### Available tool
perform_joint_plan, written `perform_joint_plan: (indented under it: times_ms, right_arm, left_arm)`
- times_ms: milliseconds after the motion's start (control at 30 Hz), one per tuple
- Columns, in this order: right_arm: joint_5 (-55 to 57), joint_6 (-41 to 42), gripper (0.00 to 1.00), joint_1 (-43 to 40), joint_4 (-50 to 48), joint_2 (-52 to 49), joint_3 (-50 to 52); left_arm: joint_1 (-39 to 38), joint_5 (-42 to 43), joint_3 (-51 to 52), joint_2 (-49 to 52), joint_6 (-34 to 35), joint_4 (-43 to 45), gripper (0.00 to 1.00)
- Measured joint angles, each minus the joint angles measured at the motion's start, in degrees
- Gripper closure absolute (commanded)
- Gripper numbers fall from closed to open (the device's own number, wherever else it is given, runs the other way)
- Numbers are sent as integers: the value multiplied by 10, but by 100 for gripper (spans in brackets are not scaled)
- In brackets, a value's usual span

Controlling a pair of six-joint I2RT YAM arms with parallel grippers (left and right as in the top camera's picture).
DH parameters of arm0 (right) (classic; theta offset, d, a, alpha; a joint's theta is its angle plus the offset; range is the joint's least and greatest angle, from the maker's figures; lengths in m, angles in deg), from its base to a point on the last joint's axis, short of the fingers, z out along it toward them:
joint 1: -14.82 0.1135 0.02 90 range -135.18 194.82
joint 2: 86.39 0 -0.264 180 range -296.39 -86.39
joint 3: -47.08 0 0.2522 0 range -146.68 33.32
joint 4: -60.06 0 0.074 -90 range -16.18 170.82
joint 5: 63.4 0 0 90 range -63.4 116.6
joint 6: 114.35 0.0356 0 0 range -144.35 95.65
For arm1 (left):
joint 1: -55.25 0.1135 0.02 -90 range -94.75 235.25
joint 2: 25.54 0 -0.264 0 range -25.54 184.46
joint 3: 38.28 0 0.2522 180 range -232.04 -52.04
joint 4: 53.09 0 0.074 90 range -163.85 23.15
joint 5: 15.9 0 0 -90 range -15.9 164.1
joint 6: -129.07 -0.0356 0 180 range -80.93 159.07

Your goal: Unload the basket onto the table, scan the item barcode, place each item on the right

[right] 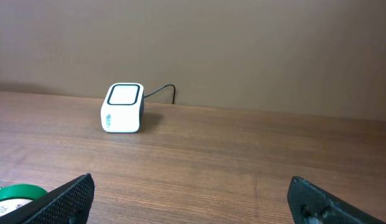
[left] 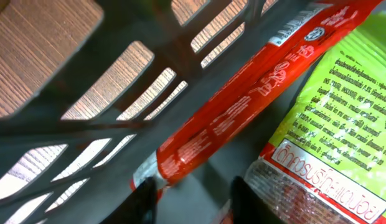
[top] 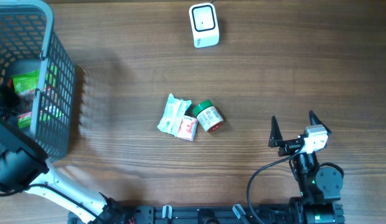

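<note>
Your left gripper (left: 193,200) is down inside the grey basket (top: 56,74). Its two fingertips (left: 143,200) stand partly apart at the bottom of the wrist view, and no pinch shows on anything. One is over the near end of a long red sachet (left: 243,106), which lies slantwise on the basket floor. That looks like the item you mean to lift and scan. The narrow end is a sensible place to take it, since the claw can span it there. A white printed panel sits near its far end, too blurred to say whether that is the barcode.

Touching the sachet on one side is a green packet (left: 348,106), and its clear window crowds the other fingertip. Watch that you don't catch it too.

Your right gripper (top: 292,118) waits near the table's front edge with its jaws spread wide and nothing in them, out of the way and facing the white barcode scanner (top: 203,25) at the far side.

Mid-table lie a white-and-teal pouch (top: 173,115), a pink packet (top: 188,127) and a green-lidded jar (top: 209,116), touching one another and well apart from both claws.
</note>
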Motion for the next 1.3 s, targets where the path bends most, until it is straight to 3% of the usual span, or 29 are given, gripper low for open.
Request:
perform_joint_plan:
  times_ms: [133, 600, 700, 867, 933, 1100, 1300]
  right_arm:
    - [0, 0, 0, 0, 0, 0, 0]
    - [0, 0, 0, 0, 0, 0, 0]
    - [0, 0, 0, 0, 0, 0, 0]
    - [0, 0, 0, 0, 0, 0, 0]
    - [0, 0, 0, 0, 0, 0, 0]
    - [0, 0, 0, 0, 0, 0, 0]
    - [0, 0, 0, 0, 0, 0, 0]
  left_arm:
    - [0, -4, -6, 8, -2, 2, 96]
    - [-1, -12, -11, 12, -7, -1, 96]
    - [-2, -13, -11, 9, -16, -6, 80]
    - [-15, -10, 2, 8, -48, -29, 60]
    - [-23, -19, 3, 5, -55, -30, 48]
    - [-57, -76, 5, -20, -77, -39, 43]
    - [-85, -106, 5, -50, -108, -35, 49]
